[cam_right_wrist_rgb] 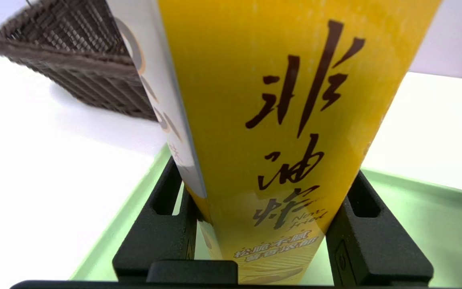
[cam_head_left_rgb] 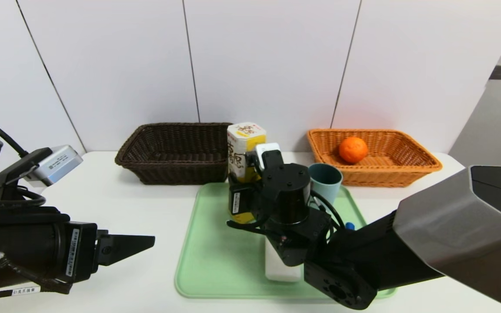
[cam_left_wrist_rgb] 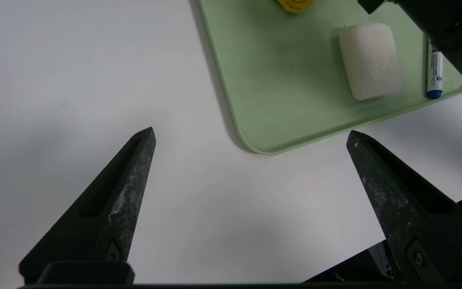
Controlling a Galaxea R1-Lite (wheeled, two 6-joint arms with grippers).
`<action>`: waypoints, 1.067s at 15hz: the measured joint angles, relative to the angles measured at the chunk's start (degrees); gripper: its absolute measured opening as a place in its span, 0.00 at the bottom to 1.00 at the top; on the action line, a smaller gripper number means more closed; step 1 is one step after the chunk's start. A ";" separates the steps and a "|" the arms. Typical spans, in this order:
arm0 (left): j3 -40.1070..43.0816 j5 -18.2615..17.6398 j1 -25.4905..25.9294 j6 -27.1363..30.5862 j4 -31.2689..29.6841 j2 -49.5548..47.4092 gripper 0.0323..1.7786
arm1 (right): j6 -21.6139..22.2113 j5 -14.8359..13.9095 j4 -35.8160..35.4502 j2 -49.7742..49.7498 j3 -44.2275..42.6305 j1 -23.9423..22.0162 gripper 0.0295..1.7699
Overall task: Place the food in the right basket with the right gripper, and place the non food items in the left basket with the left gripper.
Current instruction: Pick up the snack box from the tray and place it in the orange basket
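Centrally, we list the yellow snack box (cam_head_left_rgb: pixel 245 150): upright at the far left corner of the green tray (cam_head_left_rgb: pixel 215 261), food, so bound for the right basket. Our right gripper (cam_right_wrist_rgb: pixel 261 224) is clamped on its lower body, one black finger (cam_right_wrist_rgb: pixel 163 224) pressed on each side, reaching in level so the tall carton stays vertical for the lift.

Next on the tray: a teal cup (cam_head_left_rgb: pixel 325 178) just beside the box, a white soap bar (cam_left_wrist_rgb: pixel 371 60) near the front edge, and a blue-capped marker (cam_left_wrist_rgb: pixel 434 74) alongside it. We judge these non-food, so left in place for the other arm.

Behind: the orange wicker basket (cam_head_left_rgb: pixel 407 171), already holding an orange (cam_head_left_rgb: pixel 353 149), and the dark brown wicker basket (cam_head_left_rgb: pixel 163 169), nothing visible inside.

Our left gripper (cam_left_wrist_rgb: pixel 251 138) hangs over the bare white table (cam_head_left_rgb: pixel 115 217) off the tray's left front corner, fingers spread wide, waiting clear.
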 joint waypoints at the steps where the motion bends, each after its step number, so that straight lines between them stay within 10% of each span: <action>1: 0.20 0.00 0.00 0.00 -0.02 -0.10 0.95 | -0.09 0.00 -0.16 0.00 -0.04 0.09 0.47; 16: 0.66 0.00 0.00 0.00 -0.34 -1.93 0.95 | 0.11 1.43 13.09 -18.60 -1.52 -4.33 0.47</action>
